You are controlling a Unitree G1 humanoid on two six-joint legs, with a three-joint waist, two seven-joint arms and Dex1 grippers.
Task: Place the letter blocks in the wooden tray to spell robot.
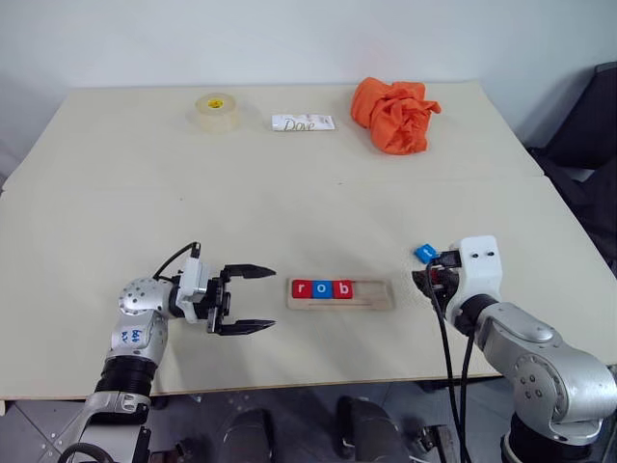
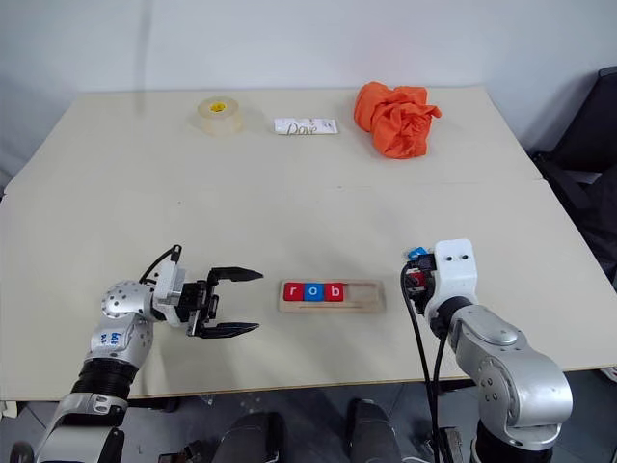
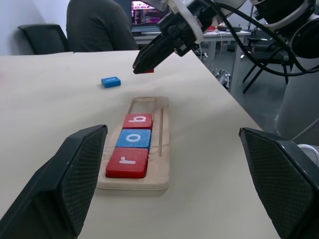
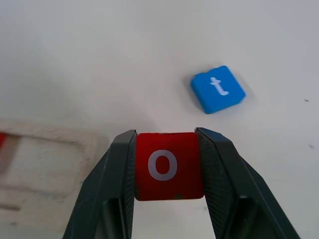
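The pale table (image 1: pixel 289 207) bears the wooden tray (image 1: pixel 371 301), blue t block (image 1: pixel 425 253), tape roll (image 1: pixel 216 112), Dove bar (image 1: pixel 303 122) and orange cloth (image 1: pixel 395 114).

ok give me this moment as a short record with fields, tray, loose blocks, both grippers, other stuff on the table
tray: wooden tray holds red r block, blue o block, red b block at its left end; the rest is bare
loose block: blue t block flat on the table, right of the tray
right gripper: shut on red o block, held off the table
left gripper: open, level, pointing at the tray
far side: tape roll, Dove bar, orange cloth
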